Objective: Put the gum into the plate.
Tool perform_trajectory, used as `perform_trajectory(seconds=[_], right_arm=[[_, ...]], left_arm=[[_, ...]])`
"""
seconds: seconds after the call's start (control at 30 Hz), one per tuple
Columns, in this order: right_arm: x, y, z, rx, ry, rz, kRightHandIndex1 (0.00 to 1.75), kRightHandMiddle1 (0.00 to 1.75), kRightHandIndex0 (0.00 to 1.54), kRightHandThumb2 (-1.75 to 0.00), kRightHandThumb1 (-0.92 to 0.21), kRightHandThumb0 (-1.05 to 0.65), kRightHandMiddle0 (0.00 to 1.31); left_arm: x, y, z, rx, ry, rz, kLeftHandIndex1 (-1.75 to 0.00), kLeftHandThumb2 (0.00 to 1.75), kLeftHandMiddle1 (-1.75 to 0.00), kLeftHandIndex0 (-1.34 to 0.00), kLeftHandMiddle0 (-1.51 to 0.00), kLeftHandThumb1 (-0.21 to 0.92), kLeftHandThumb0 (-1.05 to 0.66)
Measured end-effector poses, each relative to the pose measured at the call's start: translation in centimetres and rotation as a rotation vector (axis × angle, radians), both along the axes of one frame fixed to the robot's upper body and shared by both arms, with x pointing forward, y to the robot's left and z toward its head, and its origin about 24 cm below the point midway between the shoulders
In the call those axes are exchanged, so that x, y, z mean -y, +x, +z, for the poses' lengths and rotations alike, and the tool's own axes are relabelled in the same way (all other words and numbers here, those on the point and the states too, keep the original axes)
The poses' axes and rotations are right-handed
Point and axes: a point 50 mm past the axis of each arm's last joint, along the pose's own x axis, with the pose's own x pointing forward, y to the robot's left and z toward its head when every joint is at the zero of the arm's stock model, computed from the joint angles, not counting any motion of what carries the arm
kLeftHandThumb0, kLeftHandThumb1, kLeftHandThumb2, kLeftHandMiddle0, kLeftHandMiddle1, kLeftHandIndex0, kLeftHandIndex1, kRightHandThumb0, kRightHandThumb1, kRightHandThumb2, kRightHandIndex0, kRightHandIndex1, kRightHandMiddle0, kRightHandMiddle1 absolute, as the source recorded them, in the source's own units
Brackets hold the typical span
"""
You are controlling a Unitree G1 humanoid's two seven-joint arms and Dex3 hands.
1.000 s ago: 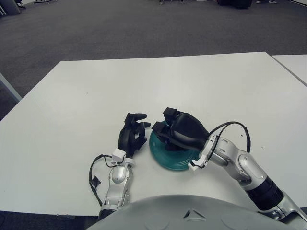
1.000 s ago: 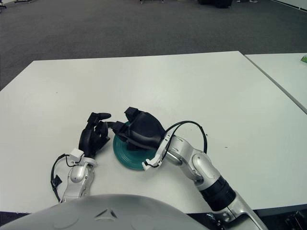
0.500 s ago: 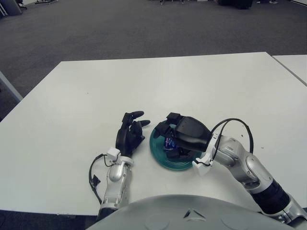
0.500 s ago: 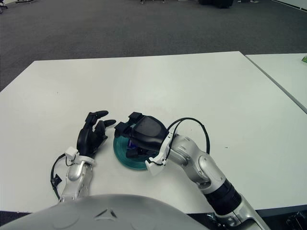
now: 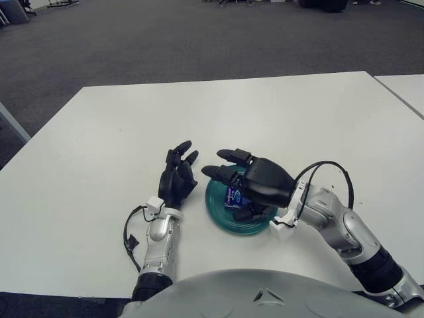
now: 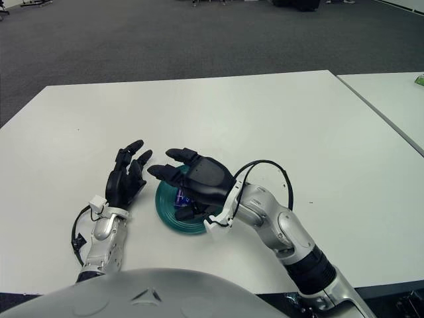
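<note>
The teal plate (image 5: pixel 224 222) on the white tabletop (image 5: pixel 278 119) holds the gum (image 5: pixel 233 197), a small blue-and-white pack. The right robot hand (image 5: pixel 255 182) hovers over the plate, fingers spread, holding nothing. The left robot hand (image 5: pixel 176 179) shows just left of the plate, fingers extended.

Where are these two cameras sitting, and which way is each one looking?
Left eye view: on the robot's head, looking forward and down at the white table; both arms and its chest show.
Right eye view: beside it, same direction, slightly shifted.
Both share the left hand, the open right hand over the green plate and the gum in it.
</note>
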Motion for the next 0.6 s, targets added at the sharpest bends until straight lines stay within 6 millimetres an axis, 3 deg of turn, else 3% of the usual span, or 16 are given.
perform_trajectory(seconds=[0.17, 0.23, 0.37, 0.6], right_arm=[[0.1, 0.1, 0.0, 0.007, 0.023, -0.014, 0.00, 0.00, 0.00, -0.95, -0.92, -1.05, 0.01], [0.2, 0.1, 0.0, 0.005, 0.042, -0.030, 0.02, 0.03, 0.04, -0.94, -0.92, -1.05, 0.04], [0.4, 0.9, -0.4, 0.006, 0.126, -0.111, 0.04, 0.39, 0.21, -0.86, -0.92, -1.00, 0.01], [1.4, 2.6, -1.3, -0.014, 0.262, -0.315, 0.09, 0.77, 0.37, -0.76, -0.92, -0.90, 0.00]], left_arm=[[0.2, 0.0, 0.0, 0.000, 0.020, -0.017, -0.55, 0.95, -0.17, 0.00, -0.20, 0.92, -0.88], [0.3, 0.0, 0.0, -0.003, 0.021, -0.019, -0.64, 0.95, -0.19, 0.00, -0.25, 0.92, -0.87], [0.1, 0.0, 0.0, -0.013, 0.027, -0.004, -1.02, 0.89, -0.36, -0.04, -0.33, 0.92, -0.83], [0.1, -0.6, -0.2, -0.052, 0.029, 0.018, -1.18, 0.82, -0.59, -0.16, -0.35, 0.92, -0.81]])
